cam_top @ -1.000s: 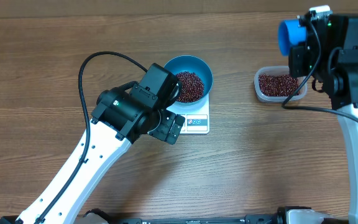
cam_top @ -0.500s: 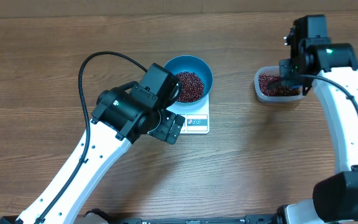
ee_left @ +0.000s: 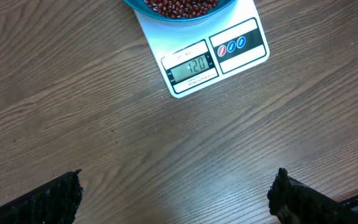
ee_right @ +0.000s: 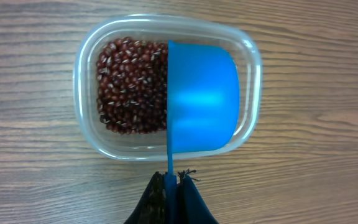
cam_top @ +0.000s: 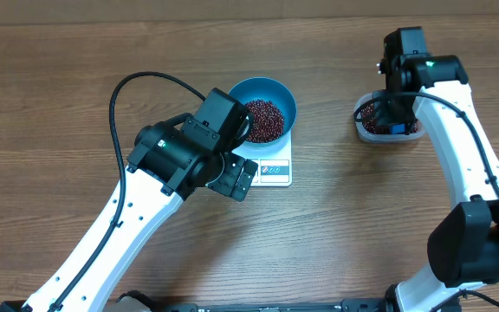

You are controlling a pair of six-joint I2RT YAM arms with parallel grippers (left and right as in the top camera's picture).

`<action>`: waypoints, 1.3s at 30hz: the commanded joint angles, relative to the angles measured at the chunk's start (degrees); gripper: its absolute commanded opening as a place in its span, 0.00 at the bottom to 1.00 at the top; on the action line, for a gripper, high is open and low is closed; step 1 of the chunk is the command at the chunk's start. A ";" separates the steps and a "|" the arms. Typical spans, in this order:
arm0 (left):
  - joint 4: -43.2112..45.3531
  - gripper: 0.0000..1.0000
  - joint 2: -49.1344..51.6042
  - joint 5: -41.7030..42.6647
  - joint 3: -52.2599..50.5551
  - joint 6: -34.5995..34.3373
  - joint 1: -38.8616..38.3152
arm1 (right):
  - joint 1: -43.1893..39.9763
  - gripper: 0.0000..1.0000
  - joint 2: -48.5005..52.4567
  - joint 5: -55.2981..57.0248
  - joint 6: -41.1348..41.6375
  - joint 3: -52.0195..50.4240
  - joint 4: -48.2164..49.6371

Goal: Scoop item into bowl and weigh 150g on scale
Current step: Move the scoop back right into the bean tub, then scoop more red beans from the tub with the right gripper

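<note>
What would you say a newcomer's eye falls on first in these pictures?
Probably the deep blue bowl holding dark red beans, sitting on the white scale in the middle of the table. Next, the bright blue scoop, gripped by its handle in the right gripper, at the clear tub of beans on the right.

Desk (cam_top: pixel 42 104): mid-brown wood-grain surface, grain running left to right, filling all three views.
Far edge: paler tan strip (cam_top: pixel 189 9) across the top of the overhead view.
Light: even and diffuse, casting soft, short shadows.
</note>
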 commanded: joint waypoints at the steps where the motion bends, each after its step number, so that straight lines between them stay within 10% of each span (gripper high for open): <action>1: 0.07 1.00 0.28 -0.52 -0.09 -0.44 -0.33 | 1.29 0.04 0.20 -2.51 -1.31 -1.68 0.81; 39: 0.07 1.00 0.28 -0.52 -0.09 -0.42 -0.33 | 2.82 0.04 4.35 -14.53 -2.10 -1.51 0.07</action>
